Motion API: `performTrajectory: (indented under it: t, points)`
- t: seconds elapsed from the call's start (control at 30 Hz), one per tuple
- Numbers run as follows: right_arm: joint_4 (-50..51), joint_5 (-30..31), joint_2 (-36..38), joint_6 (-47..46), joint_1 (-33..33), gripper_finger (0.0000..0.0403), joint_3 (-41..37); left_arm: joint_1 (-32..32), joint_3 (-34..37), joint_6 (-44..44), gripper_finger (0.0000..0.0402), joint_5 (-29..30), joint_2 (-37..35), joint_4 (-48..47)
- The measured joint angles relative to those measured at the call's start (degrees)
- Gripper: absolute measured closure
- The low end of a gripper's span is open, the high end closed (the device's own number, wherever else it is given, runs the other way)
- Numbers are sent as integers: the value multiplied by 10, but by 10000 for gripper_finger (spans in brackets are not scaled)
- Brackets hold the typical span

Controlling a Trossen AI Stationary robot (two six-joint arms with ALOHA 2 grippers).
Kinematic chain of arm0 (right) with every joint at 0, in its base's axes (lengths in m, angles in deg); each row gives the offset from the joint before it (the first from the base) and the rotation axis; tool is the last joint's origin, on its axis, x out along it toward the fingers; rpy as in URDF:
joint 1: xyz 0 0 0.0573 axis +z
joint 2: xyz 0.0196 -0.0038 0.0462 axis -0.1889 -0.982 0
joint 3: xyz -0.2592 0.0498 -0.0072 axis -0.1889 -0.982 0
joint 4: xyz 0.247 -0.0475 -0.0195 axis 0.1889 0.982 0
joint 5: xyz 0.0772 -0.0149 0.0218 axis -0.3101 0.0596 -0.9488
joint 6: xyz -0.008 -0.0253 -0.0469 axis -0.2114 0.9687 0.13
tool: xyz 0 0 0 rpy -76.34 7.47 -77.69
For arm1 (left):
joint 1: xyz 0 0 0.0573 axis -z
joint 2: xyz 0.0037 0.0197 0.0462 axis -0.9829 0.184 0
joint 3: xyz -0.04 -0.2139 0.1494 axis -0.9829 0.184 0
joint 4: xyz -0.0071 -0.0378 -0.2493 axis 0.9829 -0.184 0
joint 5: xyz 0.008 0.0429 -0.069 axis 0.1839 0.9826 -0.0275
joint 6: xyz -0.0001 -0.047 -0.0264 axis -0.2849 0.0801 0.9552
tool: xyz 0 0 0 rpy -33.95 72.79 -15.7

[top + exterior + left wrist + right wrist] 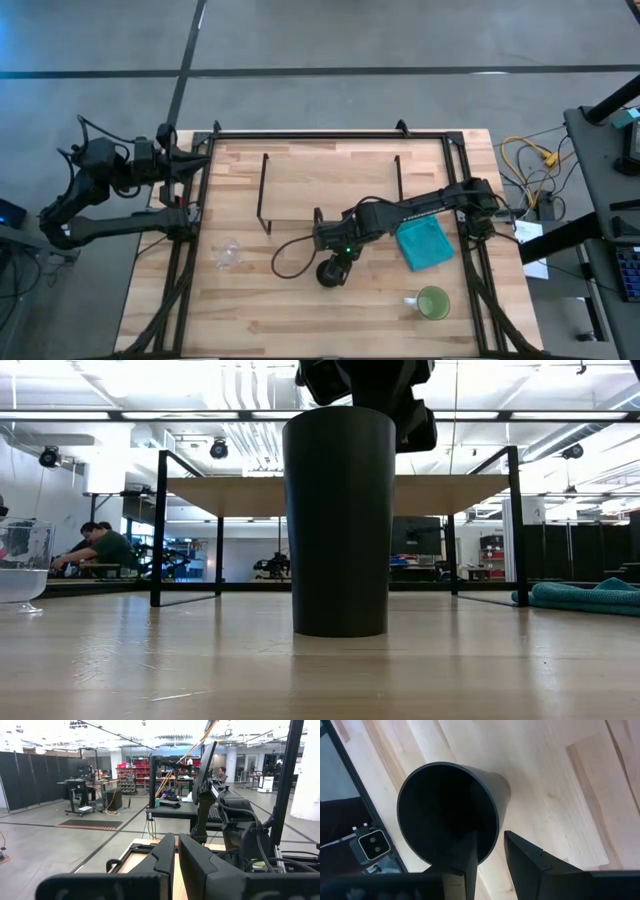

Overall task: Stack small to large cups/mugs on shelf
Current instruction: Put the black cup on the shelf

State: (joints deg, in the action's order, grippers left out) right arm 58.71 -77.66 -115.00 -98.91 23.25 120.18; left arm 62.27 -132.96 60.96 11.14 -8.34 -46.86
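Observation:
The black cup [330,272] [338,520] stands upright on its base on the table, in front of the shelf [330,185] [230,495]. My right gripper [490,837] [335,262] comes down over its rim, open, with one finger inside the cup [447,810] and one outside; I see no touch. The clear glass cup [228,255] [20,565] stands to the table's left. The light-green mug [432,302] sits upright near the right near corner. My left gripper [177,855] [192,162] waits shut at the table's left far corner.
A blue cloth [424,243] [590,597] lies right of the black cup, beside the right arm. A black cable loops above the table [285,262] left of the cup. The shelf's wire legs [158,530] stand behind it. Black frame rails [190,270] run along the table's sides.

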Motion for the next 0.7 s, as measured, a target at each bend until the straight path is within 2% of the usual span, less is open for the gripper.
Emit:
performTrajectory:
  t: [0.27, 0.7]
  points:
    - [2, 17, -1, 0, 0, 332, 0, 0, -1, 0, 391, 0, -4, 0]
    - [5, 30, -1, -3, 0, 392, 2, 0, -1, 0, 391, 0, -8, 1]
